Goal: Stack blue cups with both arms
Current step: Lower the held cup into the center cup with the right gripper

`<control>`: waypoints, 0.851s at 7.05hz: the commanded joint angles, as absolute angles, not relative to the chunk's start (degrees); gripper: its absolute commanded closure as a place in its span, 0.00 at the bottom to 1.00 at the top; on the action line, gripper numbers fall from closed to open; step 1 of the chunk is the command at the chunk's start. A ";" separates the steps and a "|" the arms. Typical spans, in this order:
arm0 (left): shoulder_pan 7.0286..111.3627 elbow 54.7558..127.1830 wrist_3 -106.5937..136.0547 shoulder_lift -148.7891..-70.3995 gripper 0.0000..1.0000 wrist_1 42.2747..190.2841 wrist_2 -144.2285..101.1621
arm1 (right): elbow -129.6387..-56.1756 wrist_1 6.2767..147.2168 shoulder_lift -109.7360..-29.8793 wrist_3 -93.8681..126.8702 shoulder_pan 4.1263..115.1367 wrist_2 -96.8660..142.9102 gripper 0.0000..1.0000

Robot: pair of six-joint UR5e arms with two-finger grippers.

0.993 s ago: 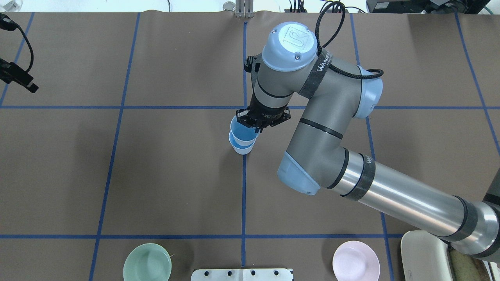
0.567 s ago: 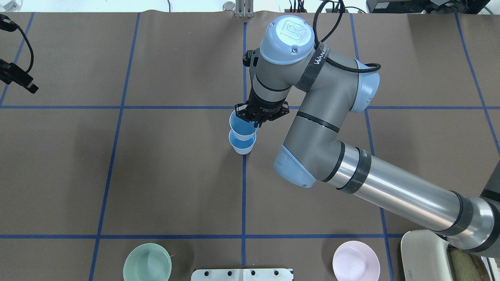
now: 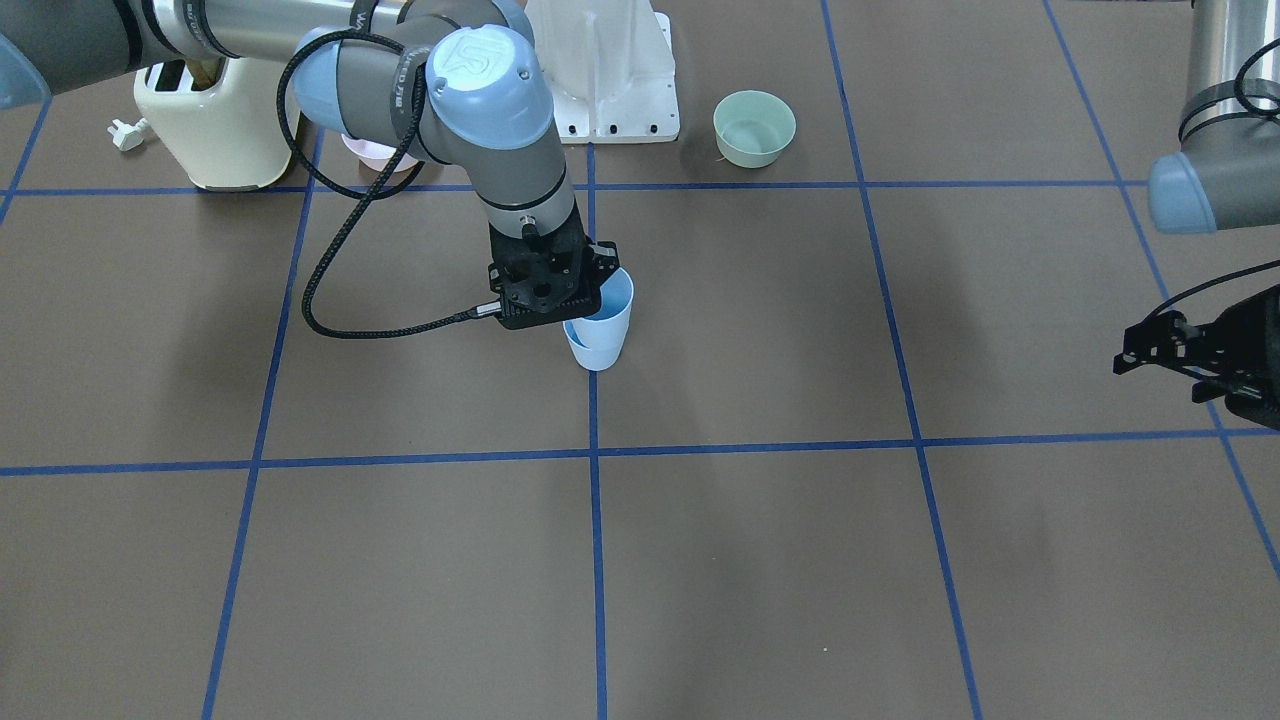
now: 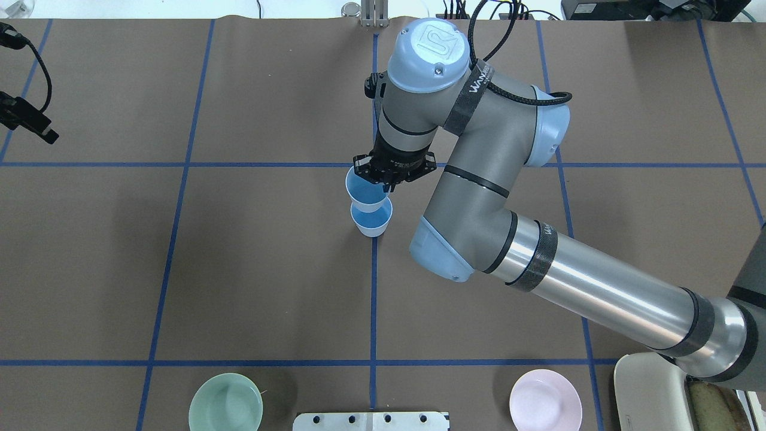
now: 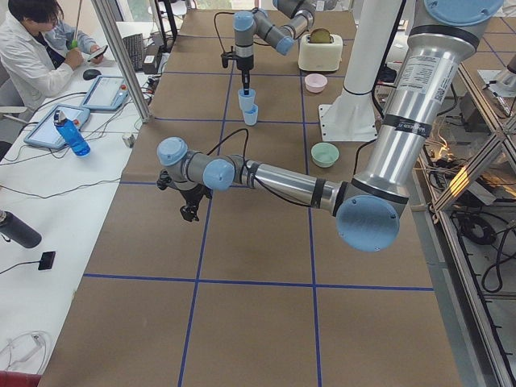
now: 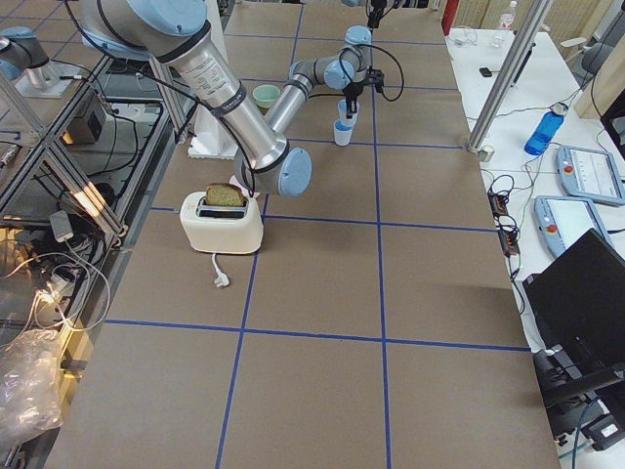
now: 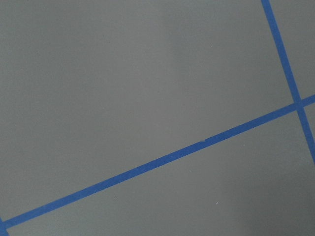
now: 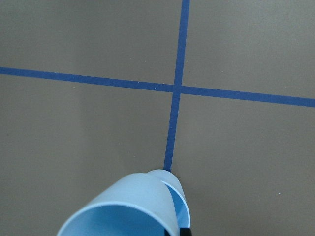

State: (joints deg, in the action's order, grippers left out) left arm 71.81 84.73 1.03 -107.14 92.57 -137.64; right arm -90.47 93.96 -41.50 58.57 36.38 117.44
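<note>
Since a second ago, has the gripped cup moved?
Yes. Overhead, the held cup has shifted up-view and slightly left, away from the standing cup, toward the crosswise tape line.

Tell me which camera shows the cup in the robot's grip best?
Overhead exterior: the held cup shows its open mouth, pinched by the right gripper, above the other cup. The front-facing view half hides it behind the gripper; side views show it tiny; the right wrist view crops it; the left wrist view misses it.

"UR" on blue joint cap (image 4: 428, 55)
</note>
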 commanded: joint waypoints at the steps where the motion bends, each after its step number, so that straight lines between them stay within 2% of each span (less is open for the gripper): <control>1: 71.72 84.73 1.05 -107.14 0.03 92.55 -137.64 | -90.53 93.96 -42.01 58.54 36.39 117.51 1.00; 6: 71.72 84.73 1.32 -107.40 0.03 92.55 -137.64 | -90.70 93.96 -41.92 58.97 36.30 117.51 1.00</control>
State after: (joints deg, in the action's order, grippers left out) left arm 71.72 84.73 1.24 -107.33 92.55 -137.64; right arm -90.67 93.96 -41.94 58.84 36.31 117.51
